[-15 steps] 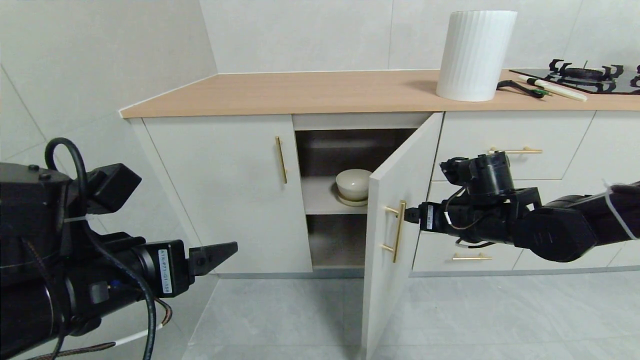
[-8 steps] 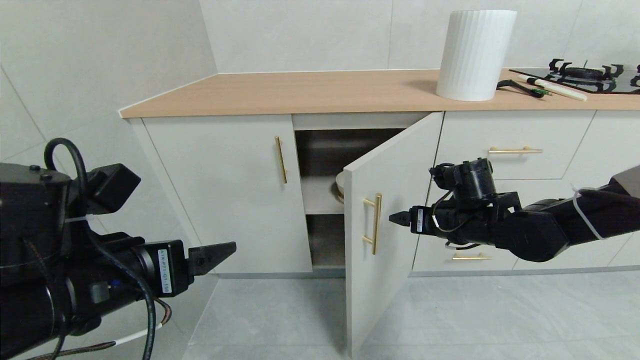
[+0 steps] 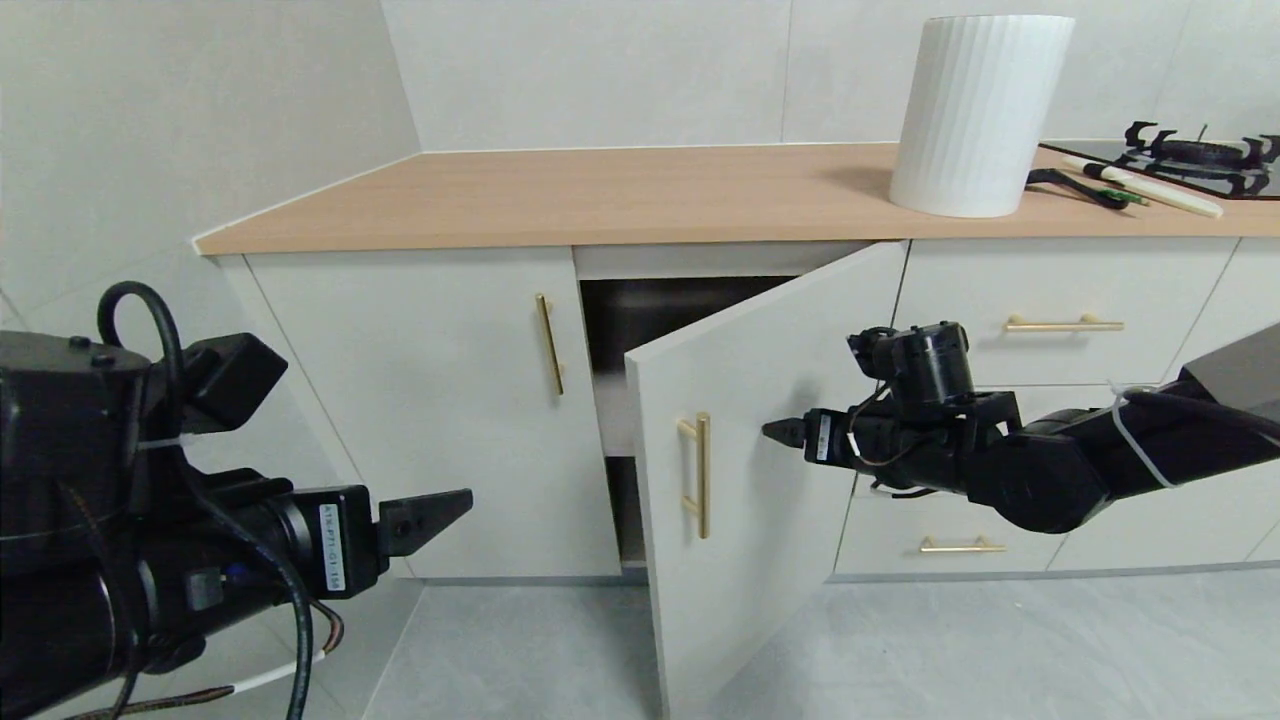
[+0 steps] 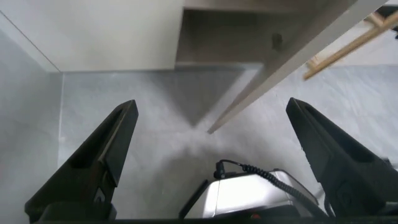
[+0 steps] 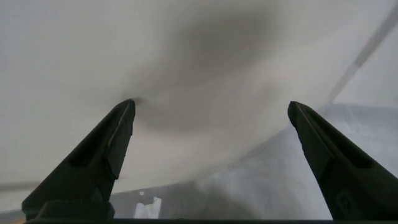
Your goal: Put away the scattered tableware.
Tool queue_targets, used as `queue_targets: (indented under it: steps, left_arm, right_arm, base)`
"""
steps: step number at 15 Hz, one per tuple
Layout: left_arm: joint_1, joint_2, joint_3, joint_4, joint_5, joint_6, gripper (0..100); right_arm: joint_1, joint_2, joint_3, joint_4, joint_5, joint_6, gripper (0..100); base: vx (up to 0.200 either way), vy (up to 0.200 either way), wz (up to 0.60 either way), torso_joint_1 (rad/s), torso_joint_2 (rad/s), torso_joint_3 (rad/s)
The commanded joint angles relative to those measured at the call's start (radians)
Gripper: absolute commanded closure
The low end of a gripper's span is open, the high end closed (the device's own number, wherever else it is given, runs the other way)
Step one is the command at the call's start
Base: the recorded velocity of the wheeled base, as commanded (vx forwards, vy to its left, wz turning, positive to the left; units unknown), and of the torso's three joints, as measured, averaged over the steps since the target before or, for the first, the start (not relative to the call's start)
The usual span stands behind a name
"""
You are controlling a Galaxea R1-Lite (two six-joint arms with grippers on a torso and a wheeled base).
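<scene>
Head view: the right gripper (image 3: 775, 432), spread apart and empty, noses against the half-shut cupboard door (image 3: 760, 350) — likely to push it closed. The left gripper (image 3: 440, 505), also spread, hangs low. Utensils (image 3: 1120, 185) lie on the counter (image 3: 600, 200).

Two cabinet doors (image 3: 400, 400), four gold handles (image 3: 549, 343), one white canister (image 3: 980, 115)

The wooden counter (image 3: 600, 195) ran along the wall ahead of me. Toward my right a tall white ribbed canister (image 3: 980, 115) stood upright on it. Just beside the canister lay a black-handled utensil (image 3: 1060, 181) and a pale-handled utensil (image 3: 1150, 188), near the gas hob (image 3: 1200, 155).
</scene>
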Motion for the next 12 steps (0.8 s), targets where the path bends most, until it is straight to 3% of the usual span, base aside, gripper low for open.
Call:
queue_targets:
  steps: [1,9,12]
  left_arm:
    - [0.0,0.002,0.001,-0.002,0.0,-0.001,0]
    - [0.0,0.004,0.007,-0.003,-0.001,-0.001,0]
    - [0.0,0.005,0.007,-0.003,-0.001,-0.001,0]
  right_arm:
    - [0.004,0.01,-0.017,-0.002,0.0,0.021,0]
    - [0.012,0.06,-0.147,-0.002,-0.011,0.247,0]
    - [0.012,0.123,-0.224,-0.002,-0.101,0.278,0]
  base:
    - [0.2,0.0,0.0,0.002,0.01,0.002]
    - [0.0,0.0,0.0,0.0,0.0,0.0]
    - [0.0,0.0,0.0,0.0,0.0,0.0]
